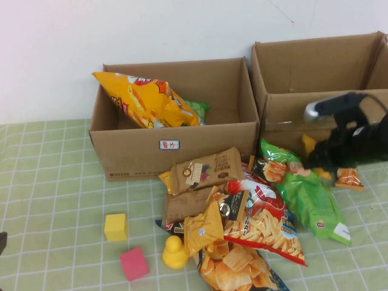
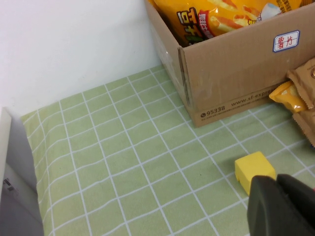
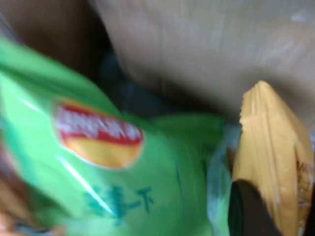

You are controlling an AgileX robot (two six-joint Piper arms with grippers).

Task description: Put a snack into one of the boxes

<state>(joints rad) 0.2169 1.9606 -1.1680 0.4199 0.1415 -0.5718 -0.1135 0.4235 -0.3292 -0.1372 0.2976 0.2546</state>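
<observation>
Two brown cardboard boxes stand at the back: the left box (image 1: pixel 182 154), also in the left wrist view (image 2: pixel 236 83), holds a big yellow chip bag (image 1: pixel 142 100). The right box (image 1: pixel 315 79) shows nothing inside. A pile of snack bags (image 1: pixel 242 224) lies in front. My right gripper (image 1: pixel 312 159) is low before the right box, over a green chip bag (image 1: pixel 309 194), and is shut on a small yellow snack packet (image 3: pixel 273 147). My left gripper (image 2: pixel 280 206) is shut and empty, high over the cloth by a yellow cube (image 2: pixel 253 169).
A yellow cube (image 1: pixel 116 227), a pink cube (image 1: pixel 134 263) and a yellow toy duck (image 1: pixel 174 253) lie on the green checked cloth left of the snack pile. A small orange packet (image 1: pixel 348 177) lies beside the right arm. A white wall is behind the boxes.
</observation>
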